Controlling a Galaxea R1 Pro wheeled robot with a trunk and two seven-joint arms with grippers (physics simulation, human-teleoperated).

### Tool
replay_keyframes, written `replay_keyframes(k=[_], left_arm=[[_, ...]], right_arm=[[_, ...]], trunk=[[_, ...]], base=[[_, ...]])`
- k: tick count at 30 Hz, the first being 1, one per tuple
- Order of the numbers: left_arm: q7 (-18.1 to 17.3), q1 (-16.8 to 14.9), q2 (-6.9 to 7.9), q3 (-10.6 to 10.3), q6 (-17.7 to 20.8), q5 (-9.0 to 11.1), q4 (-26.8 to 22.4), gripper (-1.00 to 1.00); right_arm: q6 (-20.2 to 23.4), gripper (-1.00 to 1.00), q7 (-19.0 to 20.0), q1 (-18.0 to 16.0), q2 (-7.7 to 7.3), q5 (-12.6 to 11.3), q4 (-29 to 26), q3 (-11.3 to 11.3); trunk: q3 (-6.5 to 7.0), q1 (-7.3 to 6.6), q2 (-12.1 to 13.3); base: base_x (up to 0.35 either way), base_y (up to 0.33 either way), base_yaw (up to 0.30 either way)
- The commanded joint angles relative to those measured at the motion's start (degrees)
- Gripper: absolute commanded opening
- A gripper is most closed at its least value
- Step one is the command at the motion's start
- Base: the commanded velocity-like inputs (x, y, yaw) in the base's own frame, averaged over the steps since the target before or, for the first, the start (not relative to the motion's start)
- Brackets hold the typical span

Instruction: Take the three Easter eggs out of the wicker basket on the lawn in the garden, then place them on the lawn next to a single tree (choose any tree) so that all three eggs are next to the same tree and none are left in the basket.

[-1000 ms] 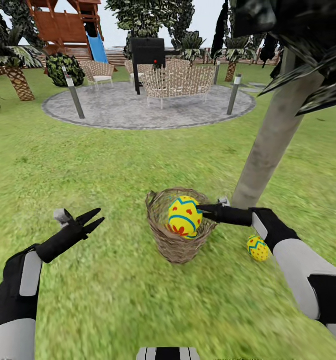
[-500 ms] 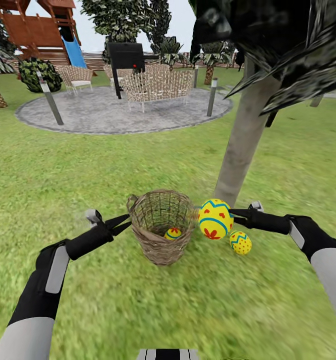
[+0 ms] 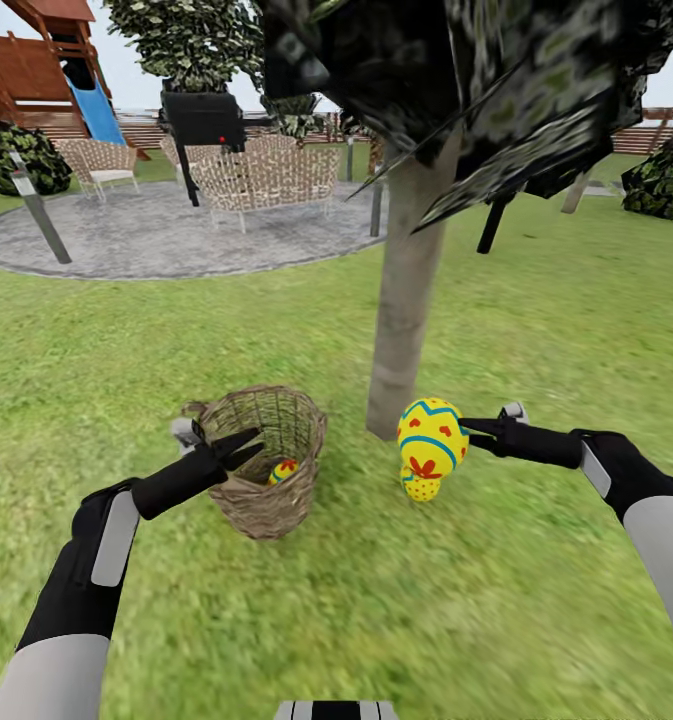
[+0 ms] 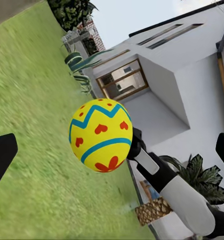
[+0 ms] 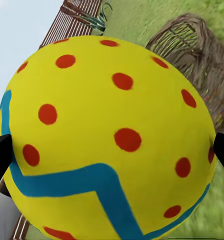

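Right gripper (image 3: 463, 428) clamping 1 yellow Easter egg (image 3: 431, 437) above lawn (image 3: 536, 330), beside tree trunk (image 3: 406, 290), hiding most of a 2nd egg (image 3: 422, 488) lying below. Left gripper (image 3: 244, 448), jaws parted, hovering over wicker basket (image 3: 266, 495) holding a 3rd egg (image 3: 282, 471). Patio (image 3: 166, 240) and bench (image 3: 266, 180) sitting well behind.

So the wicker basket (image 3: 266, 462) sits on the lawn (image 3: 536, 330), left of the tree (image 3: 404, 300) trunk and a bit nearer the robot. One egg (image 3: 283, 471) is down inside it. The left claw (image 3: 244, 448) is right at the basket's near-left rim. Over on the right, the right claw (image 3: 468, 427) has a second egg (image 3: 431, 437) between its fingers, up off the grass just in front of the trunk base. The third egg (image 3: 422, 487) lies on the grass directly under that one, close to the trunk. The patio (image 3: 176, 235) with the chairs is way behind, off to the left.
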Motion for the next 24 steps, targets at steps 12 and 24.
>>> replay_keyframes(k=[12, 24], left_arm=[[-0.1, 0.0, 0.08, -2.3, 0.3, 0.0, -0.2, 1.0], [-0.1, 0.0, -0.54, -2.4, 0.2, 0.0, 0.0, 1.0]], right_arm=[[-0.5, -1.0, -23.9, -0.1, 0.53, 0.0, -2.4, -0.1], [-6.3, -1.0, -59.5, 0.0, 3.14, 2.4, -7.3, 0.7]], trunk=[[-0.04, -0.01, 0.0], [-0.04, -0.01, 0.0]], base=[[0.001, -0.311, -0.002], [0.192, -0.261, 0.031]])
